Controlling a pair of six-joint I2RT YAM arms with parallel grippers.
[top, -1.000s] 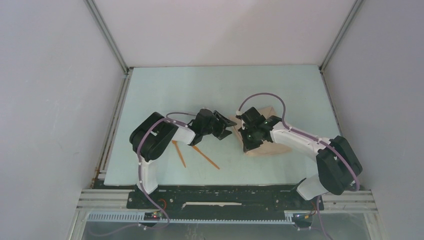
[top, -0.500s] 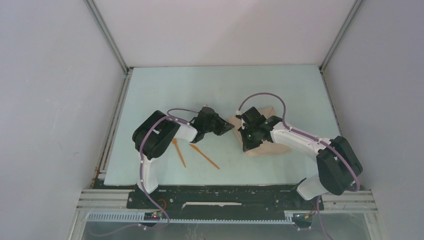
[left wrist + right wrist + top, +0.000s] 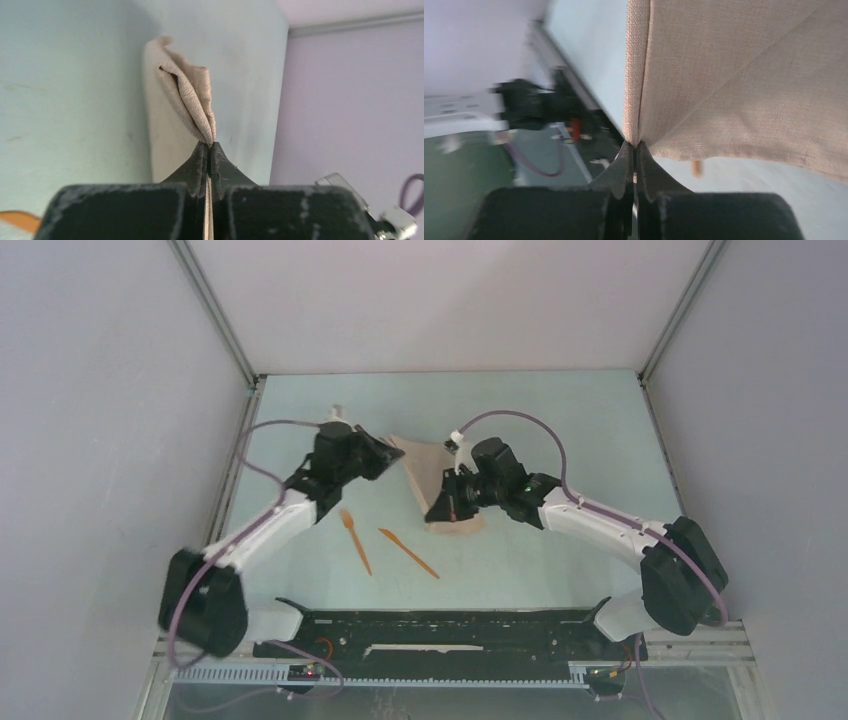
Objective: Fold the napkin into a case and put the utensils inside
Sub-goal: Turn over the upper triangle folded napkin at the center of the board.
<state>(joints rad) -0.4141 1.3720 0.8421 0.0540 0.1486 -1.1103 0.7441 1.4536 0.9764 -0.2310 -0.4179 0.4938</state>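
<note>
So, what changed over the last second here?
The left pincer closed on a napkin corner and swung left and farther back. The right pincer, shut on another corner throughout, followed, taking the cloth leftward. The fork and knife stayed put.

No legible writing — none in any view.
The napkin [image 3: 420,465] is plain, unprinted cloth, the utensils [image 3: 408,552] are bare orange plastic, and the table [image 3: 560,420] carries no mark — no label, brand, number or sign can be read on any of them.
</note>
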